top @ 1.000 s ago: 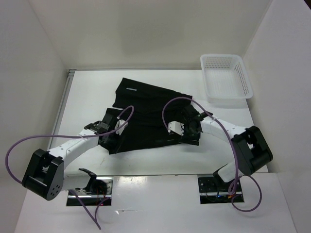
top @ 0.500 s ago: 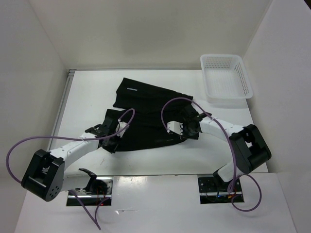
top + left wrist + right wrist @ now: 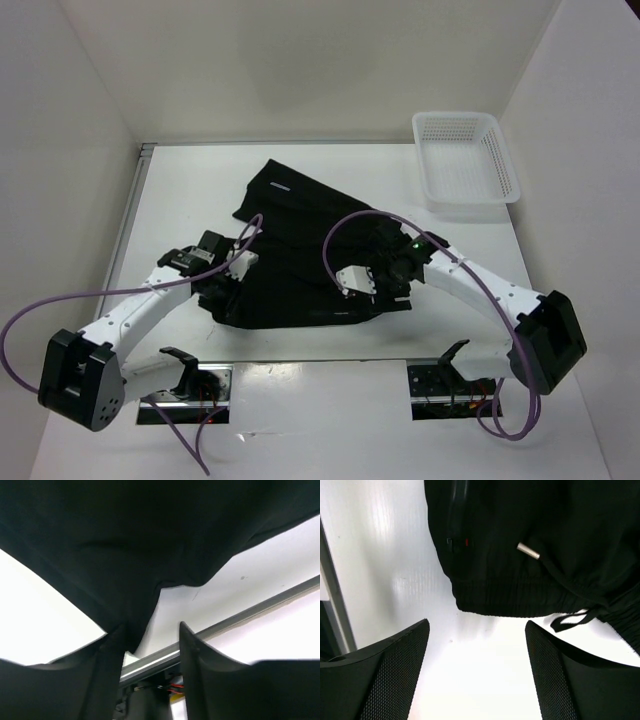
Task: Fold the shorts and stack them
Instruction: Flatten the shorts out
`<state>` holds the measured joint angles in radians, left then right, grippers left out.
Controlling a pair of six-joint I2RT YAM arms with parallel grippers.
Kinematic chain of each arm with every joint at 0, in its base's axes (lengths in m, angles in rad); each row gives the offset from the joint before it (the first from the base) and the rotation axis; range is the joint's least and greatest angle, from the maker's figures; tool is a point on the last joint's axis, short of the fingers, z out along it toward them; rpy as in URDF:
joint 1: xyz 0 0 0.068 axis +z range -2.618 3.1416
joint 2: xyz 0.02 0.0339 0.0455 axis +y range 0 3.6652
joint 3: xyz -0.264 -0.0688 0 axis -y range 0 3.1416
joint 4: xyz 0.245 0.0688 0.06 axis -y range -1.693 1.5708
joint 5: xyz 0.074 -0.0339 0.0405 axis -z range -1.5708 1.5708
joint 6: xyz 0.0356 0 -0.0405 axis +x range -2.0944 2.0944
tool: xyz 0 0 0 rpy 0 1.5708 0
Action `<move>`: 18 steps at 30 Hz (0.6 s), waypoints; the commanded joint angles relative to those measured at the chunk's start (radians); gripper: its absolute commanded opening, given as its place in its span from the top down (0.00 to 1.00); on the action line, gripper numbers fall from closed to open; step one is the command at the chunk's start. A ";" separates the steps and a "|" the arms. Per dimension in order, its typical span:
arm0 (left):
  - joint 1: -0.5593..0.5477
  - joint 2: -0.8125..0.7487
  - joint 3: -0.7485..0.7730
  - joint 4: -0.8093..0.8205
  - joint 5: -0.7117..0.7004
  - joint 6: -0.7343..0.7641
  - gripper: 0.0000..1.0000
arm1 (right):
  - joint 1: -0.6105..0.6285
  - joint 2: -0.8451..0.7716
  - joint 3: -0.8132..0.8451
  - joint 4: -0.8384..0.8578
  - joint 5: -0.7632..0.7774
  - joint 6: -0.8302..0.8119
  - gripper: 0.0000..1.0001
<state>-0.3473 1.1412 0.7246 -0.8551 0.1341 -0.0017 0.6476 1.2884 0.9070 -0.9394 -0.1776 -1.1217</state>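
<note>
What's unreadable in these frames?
Left wrist: shorts cut off by top and side edges; black on black, so whether fabric touches the left hand is unclear.
Right wrist: waistband runs off the right edge.
Top external: fingertips of the right hand and left hand hidden under their own wrists; pale logo too small to read.

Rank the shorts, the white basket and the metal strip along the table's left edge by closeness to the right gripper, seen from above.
1. black shorts, right at the right gripper.
2. white mesh basket, far-right corner.
3. metal strip, table's left edge.
</note>
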 commanded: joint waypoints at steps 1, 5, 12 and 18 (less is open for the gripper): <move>0.022 -0.012 0.027 -0.015 0.013 0.002 0.45 | 0.000 -0.009 0.067 -0.012 -0.020 0.057 0.18; 0.166 0.000 0.123 0.285 0.067 0.002 0.28 | 0.000 -0.034 0.148 0.162 -0.040 0.195 0.18; 0.353 0.380 0.478 0.429 0.218 0.002 0.27 | -0.187 0.188 0.334 0.422 -0.059 0.629 0.21; 0.353 0.768 0.792 0.317 0.240 0.002 0.27 | -0.336 0.368 0.444 0.482 -0.048 0.853 0.25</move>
<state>0.0097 1.7813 1.4303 -0.4824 0.3138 -0.0036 0.3542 1.6070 1.2945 -0.5289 -0.2218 -0.4442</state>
